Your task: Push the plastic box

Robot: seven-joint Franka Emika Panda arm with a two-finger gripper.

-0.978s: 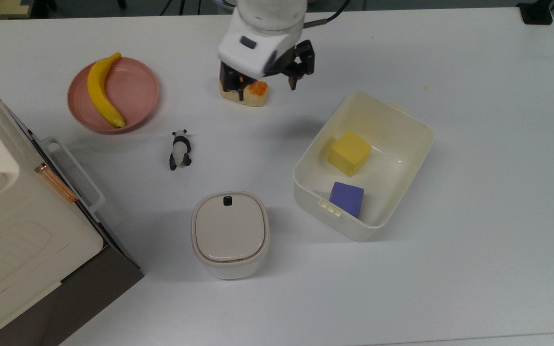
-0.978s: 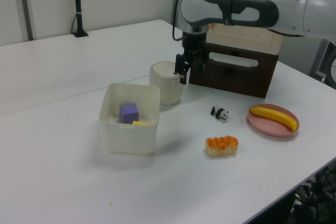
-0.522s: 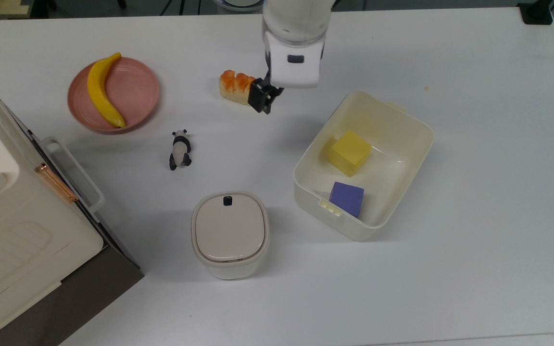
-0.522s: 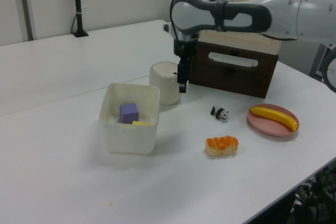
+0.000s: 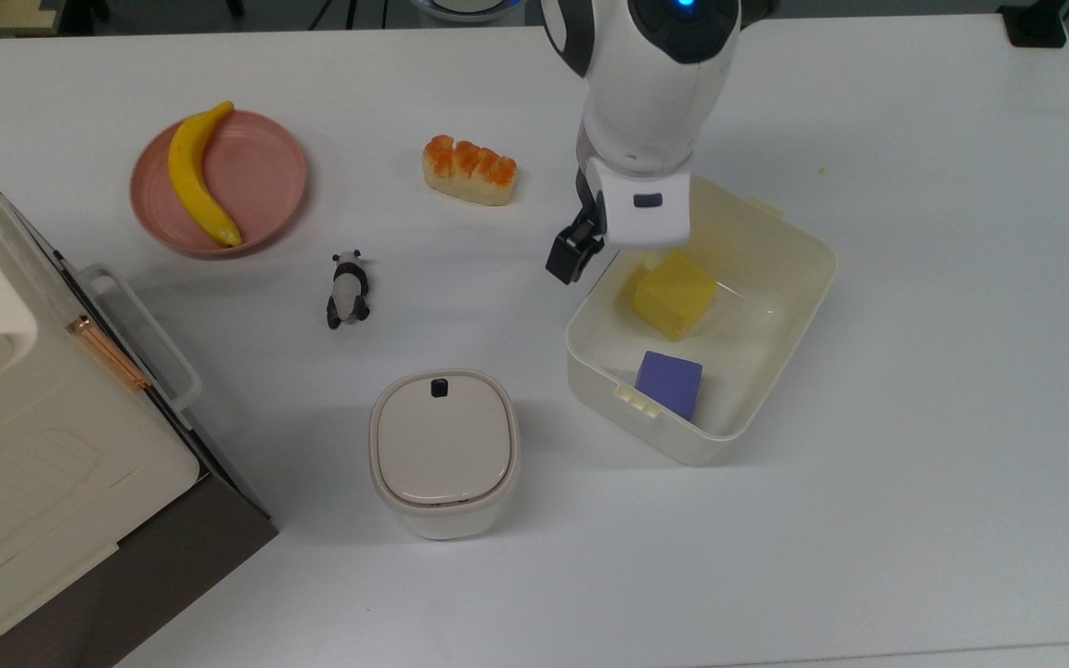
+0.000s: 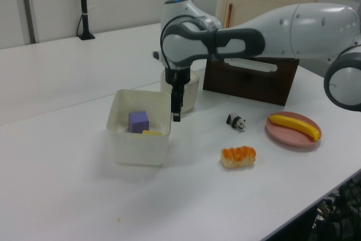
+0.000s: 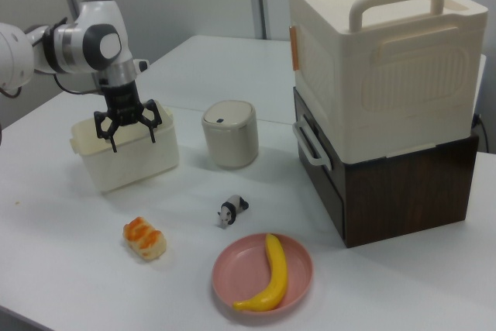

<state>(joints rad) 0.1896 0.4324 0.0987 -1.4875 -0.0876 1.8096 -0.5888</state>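
The plastic box (image 5: 804,306) is a cream-white lidless tub right of centre in the top view, holding a yellow cube (image 5: 674,295) and a purple cube (image 5: 669,382). It also shows in the left view (image 6: 138,145) and the right view (image 7: 128,164). My gripper (image 5: 604,255) hangs at the box's long side on the top view's left, near the far corner. One black finger (image 5: 570,258) is just outside that wall. In the right view the gripper (image 7: 133,139) is open with nothing between its spread fingers. I cannot tell whether it touches the box.
A lidded rounded container (image 5: 444,450) stands to the top view's left of the box. A panda figure (image 5: 347,289), a bread piece with orange topping (image 5: 470,170) and a pink plate (image 5: 265,176) with a banana (image 5: 199,176) lie further left. A big white appliance (image 5: 24,445) fills the lower left corner.
My gripper has left the bread piece and moved to the top view's right and down, ending beside the box. The box and the other things have stayed in place.
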